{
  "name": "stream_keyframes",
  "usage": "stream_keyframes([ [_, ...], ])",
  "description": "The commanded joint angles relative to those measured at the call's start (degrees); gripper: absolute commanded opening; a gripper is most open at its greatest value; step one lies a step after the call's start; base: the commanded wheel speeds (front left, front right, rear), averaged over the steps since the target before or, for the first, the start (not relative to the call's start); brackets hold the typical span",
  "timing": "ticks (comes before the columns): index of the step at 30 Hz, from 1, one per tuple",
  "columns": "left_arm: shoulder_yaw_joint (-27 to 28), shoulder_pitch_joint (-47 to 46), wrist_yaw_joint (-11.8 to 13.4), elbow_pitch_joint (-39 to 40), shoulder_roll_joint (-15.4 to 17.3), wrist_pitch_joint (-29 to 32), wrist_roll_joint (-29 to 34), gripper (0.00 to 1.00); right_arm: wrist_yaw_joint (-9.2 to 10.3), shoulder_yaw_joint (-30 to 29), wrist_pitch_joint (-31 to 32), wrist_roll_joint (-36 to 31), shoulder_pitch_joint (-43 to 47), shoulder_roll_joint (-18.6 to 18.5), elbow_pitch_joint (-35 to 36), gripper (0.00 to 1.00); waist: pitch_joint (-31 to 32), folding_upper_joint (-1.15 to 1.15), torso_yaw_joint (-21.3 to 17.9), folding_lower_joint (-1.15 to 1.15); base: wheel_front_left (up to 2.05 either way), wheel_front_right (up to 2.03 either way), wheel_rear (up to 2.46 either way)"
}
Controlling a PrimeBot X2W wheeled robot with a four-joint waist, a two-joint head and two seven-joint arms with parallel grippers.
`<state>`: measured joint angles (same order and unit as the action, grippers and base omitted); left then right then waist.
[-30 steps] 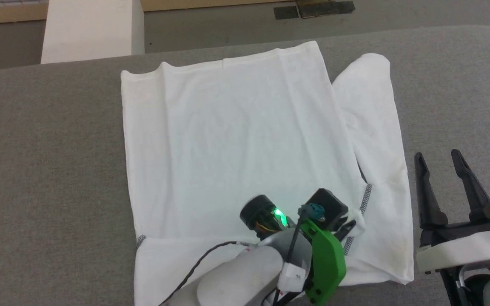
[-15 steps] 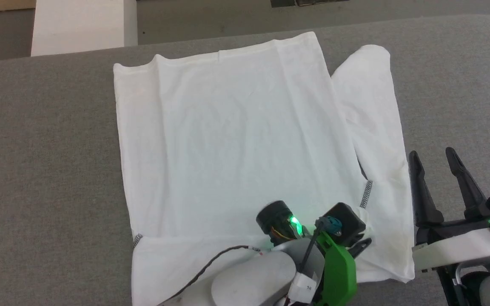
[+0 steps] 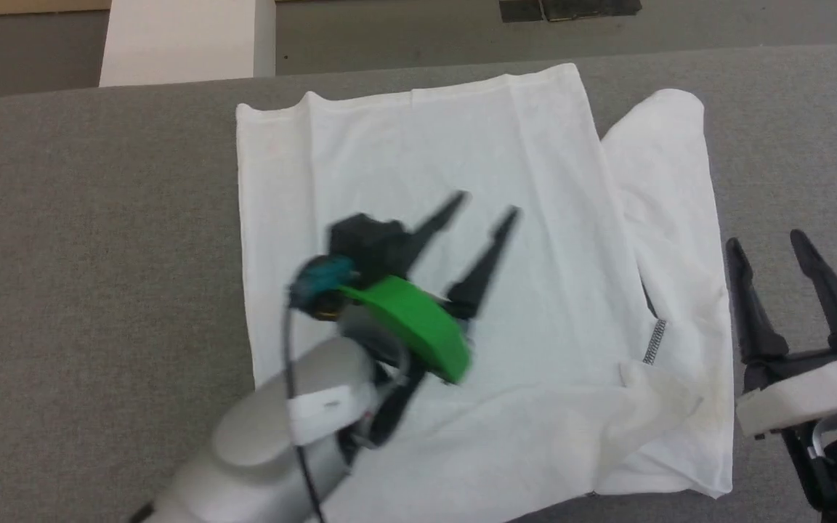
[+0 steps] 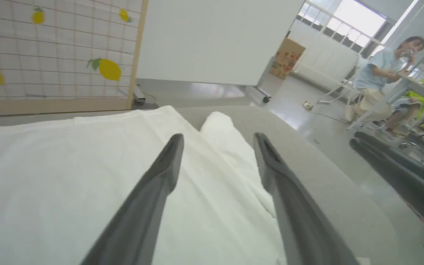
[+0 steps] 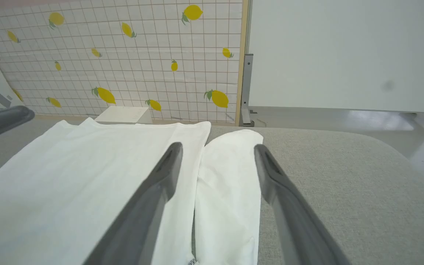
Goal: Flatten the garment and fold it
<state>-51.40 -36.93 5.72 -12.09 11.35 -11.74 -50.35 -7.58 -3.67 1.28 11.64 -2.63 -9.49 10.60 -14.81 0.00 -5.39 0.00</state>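
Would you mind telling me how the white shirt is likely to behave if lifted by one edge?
Probably floppy: the garment lies flat with soft creases, so a lifted edge would likely drape. Likely light, as the fabric looks thin. The sleeve beside the body may trail or unfold.

Head looks down, wrists skim low (sharing garment (image 3: 426, 145))

1. Right gripper (image 5: 217, 147): jaws wide apart, nothing between them, pointing over the shirt's right edge.
2. Shirt (image 5: 87, 176), white, lies spread on the grey table (image 5: 326, 173); the sleeve (image 5: 230, 184) runs alongside the body, on its right.
3. Behind the table: white box (image 5: 123, 115), lemon-print tiled wall (image 5: 123, 55), plain white panel (image 5: 344, 51).
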Motion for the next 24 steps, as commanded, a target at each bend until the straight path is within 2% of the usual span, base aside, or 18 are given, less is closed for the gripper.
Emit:
stream_keyframes([
  [1, 2.41, 1.86, 2.25, 0.58, 3.29, -1.53, 1.77, 1.00, 0.09, -0.33, 0.73, 0.67, -2.26, -0.68, -0.51, 1.00, -0.90, 0.00, 1.07, 0.00, 0.00, 0.00, 0.00],
  [5, 12.61, 6.03, 8.36, 4.04, 9.89, -3.17, 7.29, 1.00, 0.09, -1.84, 4.38, 2.83, -8.27, -2.72, -4.35, 1.00, -3.54, 0.00, 2.73, 0.00, 0.00, 0.00, 0.00],
  [7, 18.67, 8.64, 9.80, 7.23, 11.16, -3.22, 11.42, 1.00, 0.09, -2.96, 6.71, 3.95, -12.37, -3.86, -7.54, 1.00, -5.50, 0.00, 3.59, 0.00, 0.00, 0.00, 0.00],
  [9, 24.09, 11.38, 10.14, 9.64, 11.56, -3.23, 15.25, 1.00, 0.09, -4.09, 8.98, 5.36, -17.14, -4.67, -11.60, 1.00, -7.38, 0.00, 4.28, 0.00, 0.00, 0.00, 0.00],
  [11, 28.99, 13.42, 9.87, 11.57, 10.94, -3.24, 18.54, 1.00, 0.09, -5.14, 11.43, 6.18, -22.12, -5.62, -16.08, 1.00, -9.33, 0.00, 5.03, 0.00, 0.00, 0.00, 0.00],
  [15, 36.80, 16.03, 8.04, 15.54, 7.61, -3.25, 23.99, 1.00, 0.09, -8.08, 16.42, 7.39, -31.89, -7.26, -25.22, 1.00, -13.35, 0.00, 7.07, 0.00, 0.00, 0.00, 0.00],
  [20, 44.18, 17.47, 3.83, 18.61, 2.42, -3.25, 28.89, 1.00, 0.09, -11.54, 24.67, 6.25, -41.81, -9.15, -33.90, 1.00, -18.27, 0.00, 9.57, 0.00, 0.00, 0.00, 0.00],
  [24, 47.64, 17.25, 0.05, 19.05, -0.85, -3.25, 31.88, 1.00, 0.09, -13.42, 30.15, 3.88, -46.93, -10.29, -37.41, 1.00, -21.05, 0.00, 10.89, 0.00, 0.00, 0.00, 0.00],
])
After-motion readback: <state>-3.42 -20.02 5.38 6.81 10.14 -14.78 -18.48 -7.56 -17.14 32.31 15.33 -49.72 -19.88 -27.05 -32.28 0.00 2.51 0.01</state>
